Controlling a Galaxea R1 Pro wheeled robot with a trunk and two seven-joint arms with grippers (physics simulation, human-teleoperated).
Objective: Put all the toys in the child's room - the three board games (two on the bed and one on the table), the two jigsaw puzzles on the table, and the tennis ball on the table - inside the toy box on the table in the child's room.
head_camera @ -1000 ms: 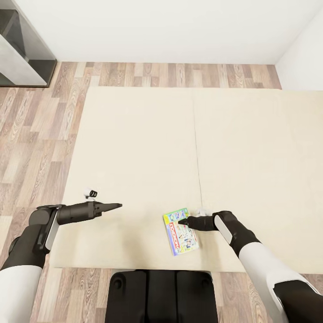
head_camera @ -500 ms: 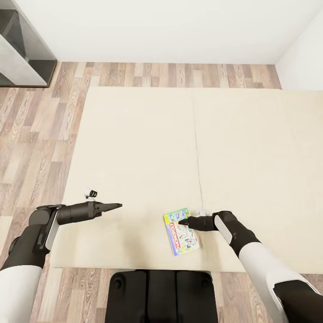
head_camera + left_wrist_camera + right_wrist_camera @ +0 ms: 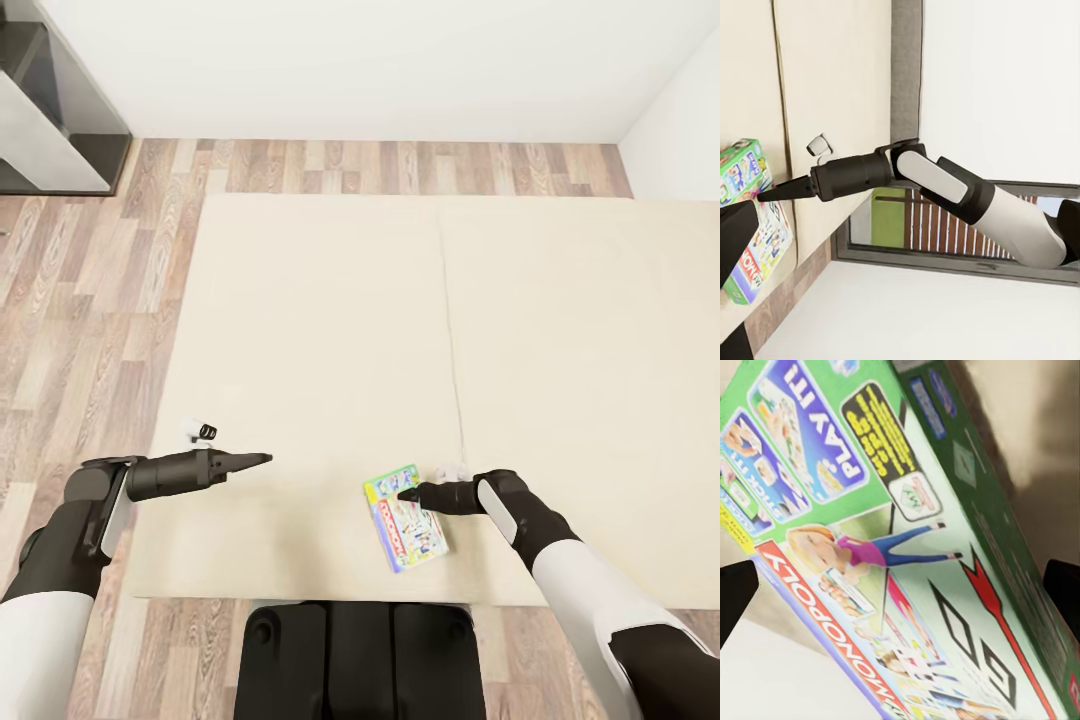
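Board game (image 3: 405,517) printed "MONOPOLY", held by the right gripper over the bed (image 3: 330,330) near its front edge. Right gripper (image 3: 407,493) over the box's far end, fingers spread apart either side of it. Left gripper (image 3: 262,459) open, empty, well left of the box above the bed.

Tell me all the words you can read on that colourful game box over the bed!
"MONOPOLY" on the red stripe along the board game.
"PLAY IT!" in white on a blue panel of that box.
"GO" with a red arrow, on the pale green part.
The black and yellow bubble and the small print on the box's side are too blurred to read.
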